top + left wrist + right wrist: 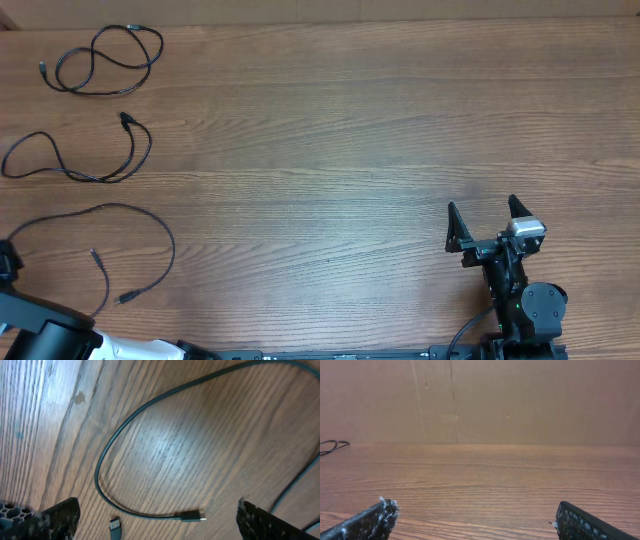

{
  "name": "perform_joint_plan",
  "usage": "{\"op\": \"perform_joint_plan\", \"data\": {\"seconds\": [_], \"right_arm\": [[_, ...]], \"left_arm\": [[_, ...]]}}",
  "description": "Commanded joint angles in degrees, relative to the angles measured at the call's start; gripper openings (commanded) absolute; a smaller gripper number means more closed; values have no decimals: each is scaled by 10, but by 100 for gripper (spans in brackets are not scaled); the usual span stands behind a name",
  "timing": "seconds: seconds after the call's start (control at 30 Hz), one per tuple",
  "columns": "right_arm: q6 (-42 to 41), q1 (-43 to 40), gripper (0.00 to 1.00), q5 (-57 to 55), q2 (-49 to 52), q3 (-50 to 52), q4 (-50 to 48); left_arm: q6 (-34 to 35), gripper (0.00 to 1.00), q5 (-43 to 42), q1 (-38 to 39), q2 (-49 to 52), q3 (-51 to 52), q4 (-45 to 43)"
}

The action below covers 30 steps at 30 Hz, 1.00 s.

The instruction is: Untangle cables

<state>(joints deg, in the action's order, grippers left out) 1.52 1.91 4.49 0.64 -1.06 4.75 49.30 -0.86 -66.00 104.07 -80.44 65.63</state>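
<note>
Overhead, three cables [105, 205] separate at left, loops stretched left-right

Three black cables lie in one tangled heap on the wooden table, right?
No. The overhead view shows them lying apart on the wooden table, not in a heap: the far cable, the middle cable and the near cable, none touching another.

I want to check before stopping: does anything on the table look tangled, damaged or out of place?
Nothing stands out. The far cable, middle cable and near cable lie apart on the table, none crossing another cable.
</note>
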Motion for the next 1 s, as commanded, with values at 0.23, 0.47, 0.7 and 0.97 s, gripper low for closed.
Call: {"op": "perform_joint_plan", "data": {"seconds": [0.23, 0.47, 0.7, 0.97], "right_arm": [[1, 3, 100, 1, -4, 6, -2], [1, 3, 100, 1, -4, 6, -2], [1, 3, 100, 1, -4, 6, -2], [1, 3, 100, 1, -4, 6, -2]], "left_arm": [[0, 100, -6, 31, 2, 84, -42], [0, 100, -1, 63, 2, 137, -99], [0, 99, 47, 63, 2, 146, -110], [-8, 100, 50, 51, 2, 154, -109]]}}
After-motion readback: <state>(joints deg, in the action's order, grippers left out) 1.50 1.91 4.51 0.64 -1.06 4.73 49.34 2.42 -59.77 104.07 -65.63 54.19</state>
